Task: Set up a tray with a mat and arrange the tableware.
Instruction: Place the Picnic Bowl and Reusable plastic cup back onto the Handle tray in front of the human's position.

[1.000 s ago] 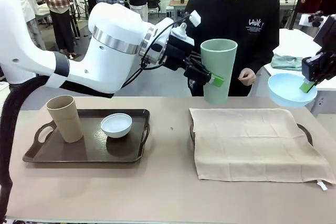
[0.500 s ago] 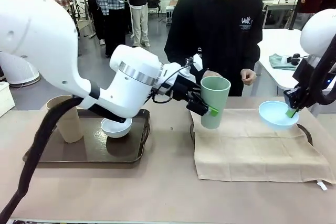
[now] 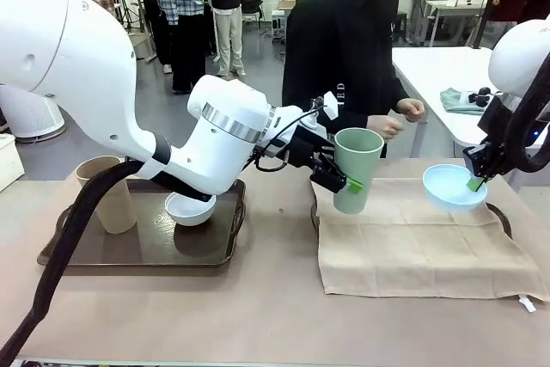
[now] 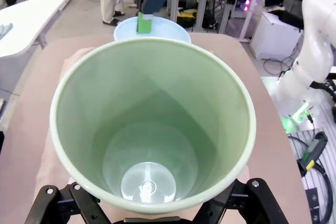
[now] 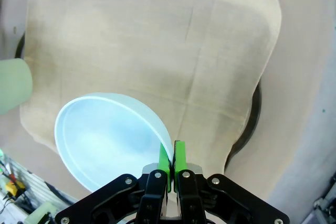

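Observation:
My left gripper (image 3: 347, 182) is shut on the rim of the pale green cup (image 3: 357, 169), which stands upright over the back left corner of the beige mat (image 3: 412, 238); I cannot tell whether its base touches. The left wrist view looks down into the cup (image 4: 152, 129). At the mat's back right, my right gripper (image 3: 475, 183) is shut on the rim of the light blue bowl (image 3: 451, 186), held slightly tilted. In the right wrist view the gripper (image 5: 172, 158) pinches the bowl (image 5: 110, 140) above the mat (image 5: 157, 40). The tan cup (image 3: 101, 191) and white bowl (image 3: 191, 206) sit on the left tray (image 3: 137, 251).
The mat covers a dark tray whose rim (image 3: 501, 217) shows at the right. A person in black stands at the far edge, hands (image 3: 404, 118) held near the waist behind the cup. My left arm (image 3: 215, 148) reaches over the left tray.
Both arms have come down: the green cup dropped from mid-air to the mat's back left corner, and the blue bowl moved in and down over the mat. The person shifted left.

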Controlling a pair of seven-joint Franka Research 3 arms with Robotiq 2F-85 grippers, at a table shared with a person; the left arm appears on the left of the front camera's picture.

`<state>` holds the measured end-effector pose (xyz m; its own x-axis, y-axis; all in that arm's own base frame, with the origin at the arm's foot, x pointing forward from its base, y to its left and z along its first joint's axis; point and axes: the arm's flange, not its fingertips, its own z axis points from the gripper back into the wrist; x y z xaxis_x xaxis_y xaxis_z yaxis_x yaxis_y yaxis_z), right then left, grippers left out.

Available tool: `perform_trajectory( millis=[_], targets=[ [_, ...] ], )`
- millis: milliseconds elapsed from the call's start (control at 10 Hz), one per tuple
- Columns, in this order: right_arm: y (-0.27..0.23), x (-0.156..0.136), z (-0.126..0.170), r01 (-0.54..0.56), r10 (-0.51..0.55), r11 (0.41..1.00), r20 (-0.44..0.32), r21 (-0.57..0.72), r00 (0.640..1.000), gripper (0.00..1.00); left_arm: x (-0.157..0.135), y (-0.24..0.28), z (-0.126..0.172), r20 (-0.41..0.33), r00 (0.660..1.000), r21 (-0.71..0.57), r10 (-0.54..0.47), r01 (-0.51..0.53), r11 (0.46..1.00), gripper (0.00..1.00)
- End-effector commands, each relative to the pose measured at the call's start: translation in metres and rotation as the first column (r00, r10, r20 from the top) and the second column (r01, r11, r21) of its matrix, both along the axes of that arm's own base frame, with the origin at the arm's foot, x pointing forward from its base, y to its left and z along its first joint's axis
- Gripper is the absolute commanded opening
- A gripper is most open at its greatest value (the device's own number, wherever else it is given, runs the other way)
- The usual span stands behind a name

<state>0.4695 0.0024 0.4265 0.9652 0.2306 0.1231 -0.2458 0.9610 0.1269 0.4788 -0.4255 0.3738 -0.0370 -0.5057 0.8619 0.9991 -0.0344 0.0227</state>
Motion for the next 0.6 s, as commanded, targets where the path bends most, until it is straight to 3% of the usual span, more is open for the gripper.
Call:
perform_trajectory(
  millis=[0,500],
  targets=[
    [0.000,0.012,-0.024,-0.033,0.033,0.999,0.022,-0.005,0.999,0.04,0.012,-0.017,-0.010,0.009,1.000,-0.003,-0.025,0.025,1.000,0.86],
    [0.006,0.034,-0.065,-0.056,0.056,0.998,0.009,-0.021,0.998,0.04,0.031,-0.045,-0.036,0.097,0.993,-0.054,-0.070,0.075,0.996,0.86]
  ],
)
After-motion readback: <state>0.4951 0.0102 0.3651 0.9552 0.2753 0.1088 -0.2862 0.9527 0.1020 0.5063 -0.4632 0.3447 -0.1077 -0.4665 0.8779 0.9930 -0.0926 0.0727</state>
